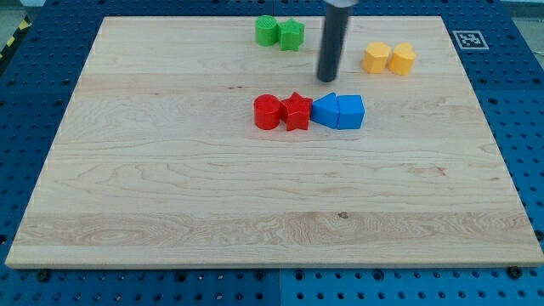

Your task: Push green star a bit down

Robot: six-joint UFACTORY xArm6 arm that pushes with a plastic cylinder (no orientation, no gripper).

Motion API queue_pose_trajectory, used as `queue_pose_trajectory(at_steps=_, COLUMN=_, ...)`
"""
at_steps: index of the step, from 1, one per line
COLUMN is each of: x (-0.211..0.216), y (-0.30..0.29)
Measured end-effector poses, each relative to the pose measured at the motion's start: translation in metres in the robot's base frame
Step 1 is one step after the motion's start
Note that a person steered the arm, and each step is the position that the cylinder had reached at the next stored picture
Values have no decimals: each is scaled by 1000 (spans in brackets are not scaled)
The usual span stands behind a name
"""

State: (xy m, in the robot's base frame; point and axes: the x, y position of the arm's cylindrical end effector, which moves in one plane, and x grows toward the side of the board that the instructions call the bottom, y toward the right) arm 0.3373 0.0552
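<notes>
Two green blocks sit side by side near the view's top edge of the wooden board (pixel 170 195). The left one (pixel 267 31) looks rounded. The right one (pixel 291 35) looks angular, like the green star. My tip (pixel 327 80) is at the lower end of the dark rod. It stands to the right of and below the green pair, apart from them. It is just above the blue blocks and touches nothing.
A row lies below my tip: a red cylinder (pixel 267 111), a red star (pixel 296 111) and two blue blocks (pixel 325 110) (pixel 349 111), all touching. Two yellow blocks (pixel 376 58) (pixel 403 59) sit to the tip's right.
</notes>
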Motion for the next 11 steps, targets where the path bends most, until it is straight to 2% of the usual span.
queue_pose_trajectory(at_steps=1, x=-19, y=-65)
queue_pose_trajectory(at_steps=3, x=-139, y=-170)
queue_pose_trajectory(at_steps=4, x=-145, y=-163)
queue_pose_trajectory(at_steps=6, x=-144, y=-64)
queue_pose_trajectory(at_steps=7, x=-144, y=-64)
queue_pose_trajectory(at_steps=9, x=-144, y=-15)
queue_pose_trajectory(at_steps=11, x=-136, y=-17)
